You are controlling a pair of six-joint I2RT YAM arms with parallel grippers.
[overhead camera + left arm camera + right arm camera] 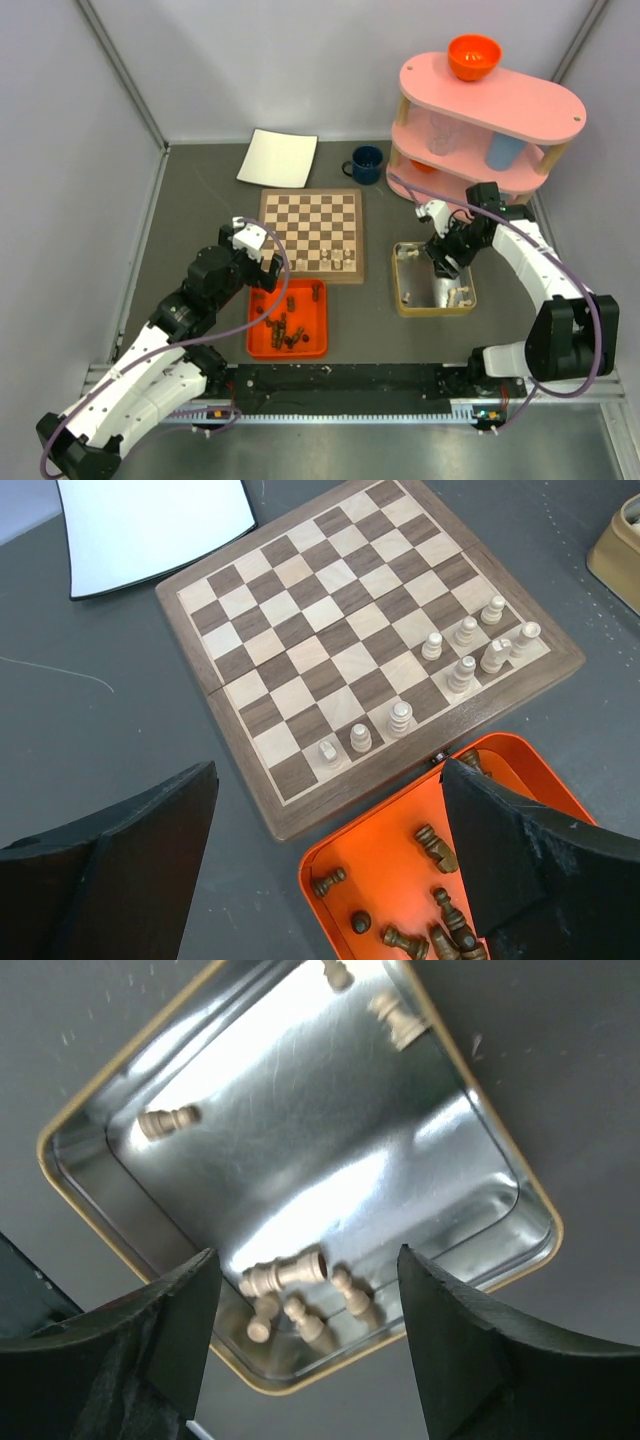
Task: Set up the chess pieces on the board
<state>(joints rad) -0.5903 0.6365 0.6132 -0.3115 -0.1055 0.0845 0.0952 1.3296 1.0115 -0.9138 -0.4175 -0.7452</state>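
The chessboard [312, 225] lies mid-table, and in the left wrist view [330, 630] several pale pieces [462, 650] stand on its two near rows. An orange tray [310, 345] in front of it holds several dark pieces [282, 328], lying loose in the left wrist view [437, 845]. My left gripper [266, 266] is open and empty above the board's near-left corner and the tray's edge [330, 770]. A metal tin [425, 290] right of the board holds pale pieces [290, 1285]. My right gripper [443, 262] is open and empty just above the tin [307, 1255].
A white sheet [278, 158] and a dark blue mug [366, 164] lie behind the board. A pink tiered shelf [520, 100] with an orange bowl [474, 56] and cups stands at the back right, close to my right arm. Walls enclose the table.
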